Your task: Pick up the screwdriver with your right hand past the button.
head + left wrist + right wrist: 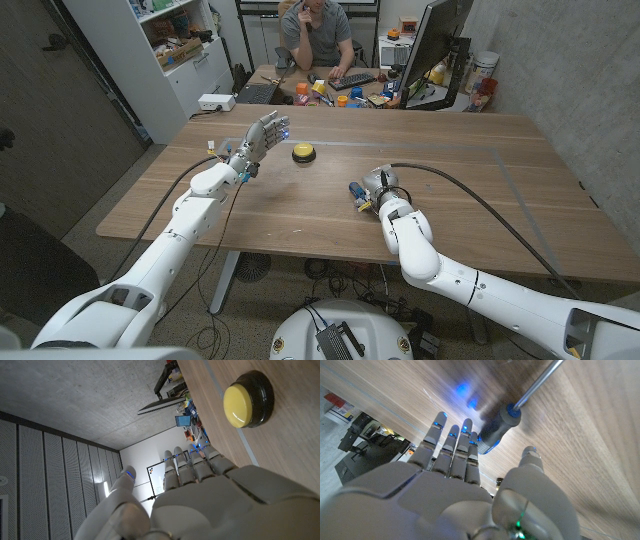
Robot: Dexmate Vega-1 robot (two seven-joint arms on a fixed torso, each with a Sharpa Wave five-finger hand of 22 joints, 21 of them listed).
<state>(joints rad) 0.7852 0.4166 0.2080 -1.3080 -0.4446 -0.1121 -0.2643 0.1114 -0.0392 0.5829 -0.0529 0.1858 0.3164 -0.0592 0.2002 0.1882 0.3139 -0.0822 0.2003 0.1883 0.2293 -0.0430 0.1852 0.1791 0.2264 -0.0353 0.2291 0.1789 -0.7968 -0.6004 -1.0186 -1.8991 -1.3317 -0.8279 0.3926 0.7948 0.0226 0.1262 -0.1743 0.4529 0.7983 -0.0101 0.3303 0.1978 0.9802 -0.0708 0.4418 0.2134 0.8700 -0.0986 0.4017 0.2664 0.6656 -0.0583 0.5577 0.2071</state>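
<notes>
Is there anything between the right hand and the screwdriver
Nothing visible. In the right wrist view the right hand is right at the screwdriver, fingers beside its handle on bare table. The yellow button sits farther away, off that path.

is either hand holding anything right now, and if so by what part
The right hand has its fingers at the screwdriver handle; a closed grip cannot be told. The left hand holds nothing.

High head view, two close wrist views
</notes>
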